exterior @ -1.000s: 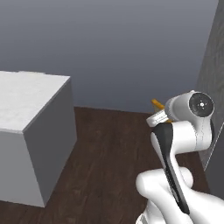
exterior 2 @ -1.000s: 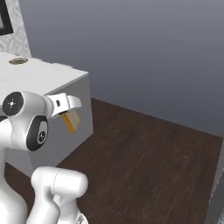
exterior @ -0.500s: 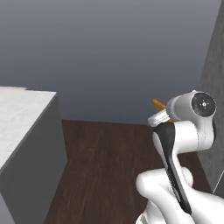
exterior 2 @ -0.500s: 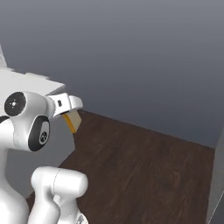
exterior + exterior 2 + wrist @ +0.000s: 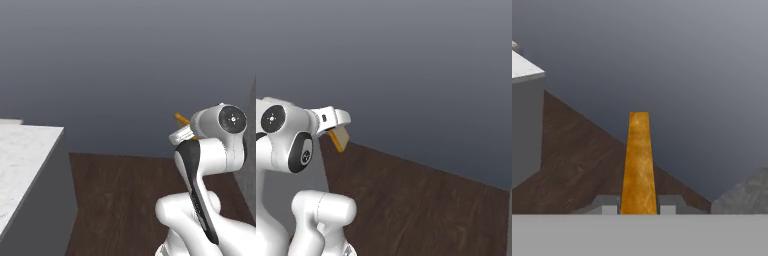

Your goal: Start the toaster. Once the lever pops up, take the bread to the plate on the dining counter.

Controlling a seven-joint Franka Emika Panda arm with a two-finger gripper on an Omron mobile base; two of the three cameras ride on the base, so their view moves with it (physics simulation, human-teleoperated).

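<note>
Bread [image 5: 638,160] sits edge-on, pinched in your end effector [image 5: 638,205], high above the floor [image 5: 421,200]. Keep that grip level while driving; the counter [image 5: 22,150] corner lies left.

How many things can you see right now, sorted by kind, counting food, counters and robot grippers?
Food: 1, the bread, clamped edge-on between the gripper fingers.
Counters: 1, the white marble-look counter with grey sides.
Grippers: 1.
Total: 3.
</note>
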